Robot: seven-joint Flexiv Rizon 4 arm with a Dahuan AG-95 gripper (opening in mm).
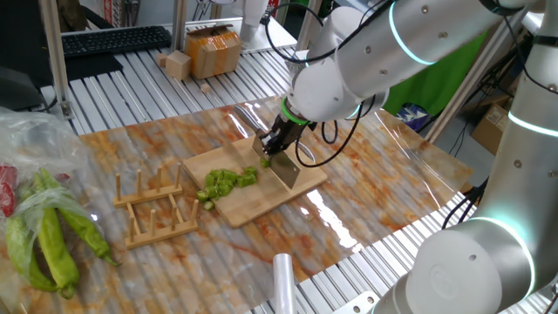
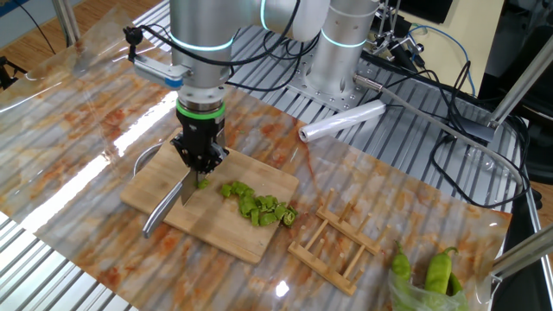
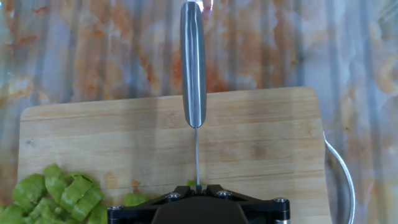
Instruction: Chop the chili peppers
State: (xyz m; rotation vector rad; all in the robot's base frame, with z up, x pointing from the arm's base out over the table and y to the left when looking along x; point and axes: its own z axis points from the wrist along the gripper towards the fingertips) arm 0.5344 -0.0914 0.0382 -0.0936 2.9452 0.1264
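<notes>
The chili peppers lie as a heap of bright-green cut chunks (image 1: 227, 181) (image 2: 257, 205) (image 3: 56, 196) on the wooden cutting board (image 1: 261, 199) (image 2: 229, 235) (image 3: 261, 149). My gripper (image 1: 277, 144) (image 2: 200, 164) (image 3: 198, 186) hangs over the board just beside the heap, shut on a knife (image 1: 286, 171) (image 2: 183, 190) (image 3: 193, 62). The blade points down at the board. The grey handle sticks out past the board's edge. One small green piece (image 2: 203, 182) sits right under the jaws by the blade. The hand view shows the blade edge-on between the closed jaws.
A wooden peg rack (image 1: 153, 209) (image 2: 333, 242) stands next to the board. Thick uncut green peppers in a plastic bag (image 1: 44, 244) (image 2: 432, 272) lie at the table's end. A roll of clear film (image 1: 283, 279) (image 2: 341, 121), a cardboard box (image 1: 214, 51) and a keyboard (image 1: 113, 39) sit around the edges.
</notes>
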